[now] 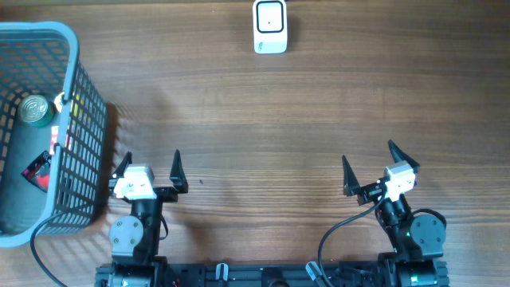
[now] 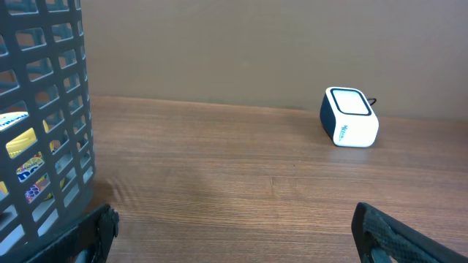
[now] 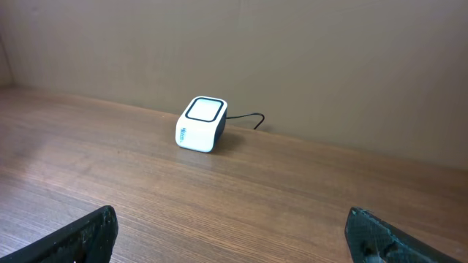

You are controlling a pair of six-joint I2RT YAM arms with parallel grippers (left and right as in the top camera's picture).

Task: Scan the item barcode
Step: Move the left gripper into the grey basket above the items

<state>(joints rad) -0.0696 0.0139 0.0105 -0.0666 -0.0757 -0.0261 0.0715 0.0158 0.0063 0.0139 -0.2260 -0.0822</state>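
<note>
A: Start nearest the base. How do the two grippers stand?

B: Seen from above, the left gripper [image 1: 151, 159] sits at about 7 o'clock on the table [image 1: 263, 119], and the right gripper [image 1: 368, 153] at about 5 o'clock. Both have their jaws spread wide. Neither has hold of anything, and only bare wood shows between the fingers.

A: And the things to be scanned?

B: They lie in the basket [image 1: 76, 88], a grey plastic one with a grid wall. It is at 9 o'clock, just beside the left gripper on its outer side. Inside, a can [image 1: 35, 110] sits toward the far end with its round top facing up, and a red packet [image 1: 38, 171] lies at the near end. A yellow thing [image 2: 20, 144] shows through the grid wall, but I cannot tell what it is.

A: Where is the scanner?

B: The scanner [image 1: 270, 26] is farthest out, at 12 o'clock by the far edge, well apart from both grippers and the basket. It is a small white box with a dark-rimmed window on top. In the right wrist view, a black cable [image 3: 248, 117] runs off behind it toward the wall [image 3: 292, 58].
</note>
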